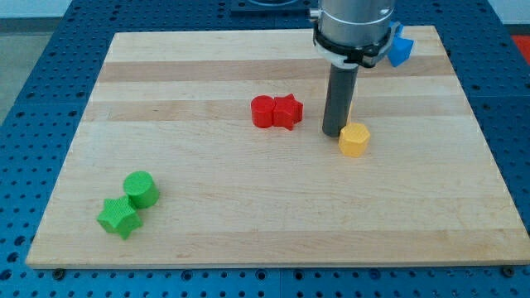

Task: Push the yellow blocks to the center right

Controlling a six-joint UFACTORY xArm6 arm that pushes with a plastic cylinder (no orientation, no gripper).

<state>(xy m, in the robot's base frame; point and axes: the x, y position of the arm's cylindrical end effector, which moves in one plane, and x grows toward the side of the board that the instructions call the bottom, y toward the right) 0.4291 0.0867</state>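
Observation:
A yellow hexagonal block (354, 140) lies right of the board's middle. My tip (334, 133) rests on the board at that block's upper left edge, touching or nearly touching it. A thin yellow sliver (349, 106) shows at the rod's right edge; it may be a second yellow block hidden behind the rod, but I cannot tell its shape. The rod rises into the arm's grey body at the view's top.
A red cylinder (262, 111) and a red star (287, 111) touch each other left of my tip. A green cylinder (141, 189) and a green star (118, 217) sit at the lower left. A blue block (401, 50) sits at the top right, partly behind the arm.

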